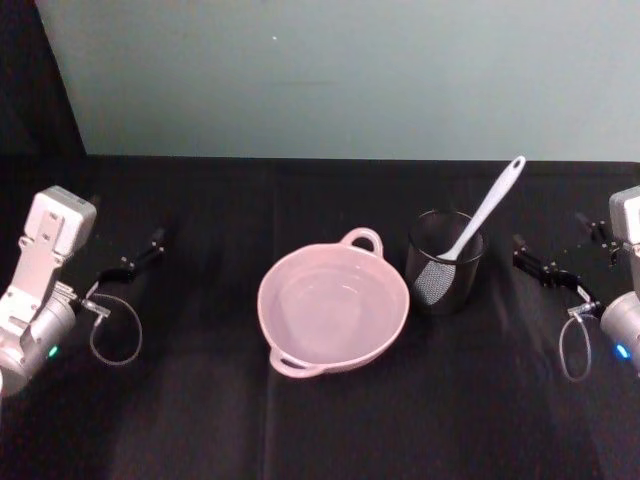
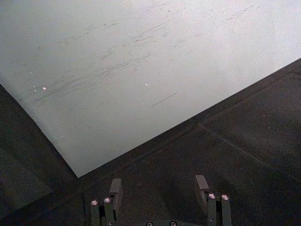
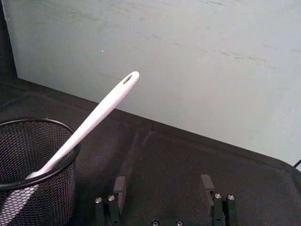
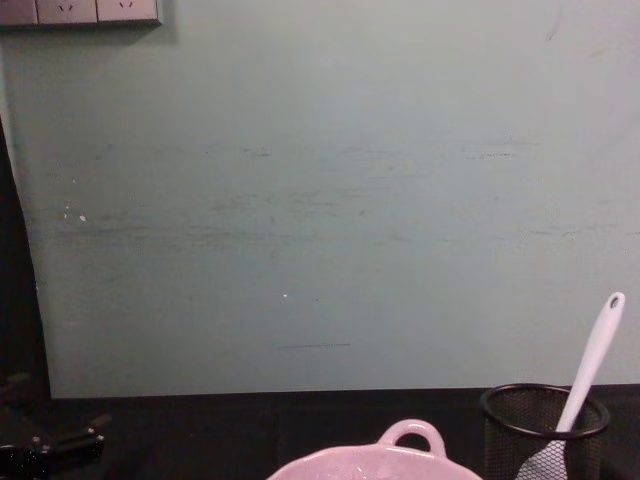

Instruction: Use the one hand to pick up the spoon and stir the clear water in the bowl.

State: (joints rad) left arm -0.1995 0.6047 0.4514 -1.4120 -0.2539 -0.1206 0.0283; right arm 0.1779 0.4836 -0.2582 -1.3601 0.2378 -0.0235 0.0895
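Near the table's right edge: our right gripper [image 1: 545,268] waits, jaws wide, empty.
Spoon [image 1: 478,222]: stands tilted in the mesh cup [image 1: 444,262], handle toward the far right corner.
Bowl [image 1: 333,307]: mid-table, just beside the cup; water probably inside.
Left gripper [image 1: 135,260]: parked near the left edge, spread apart.
Approach: we close on the upper handle and lift straight out.
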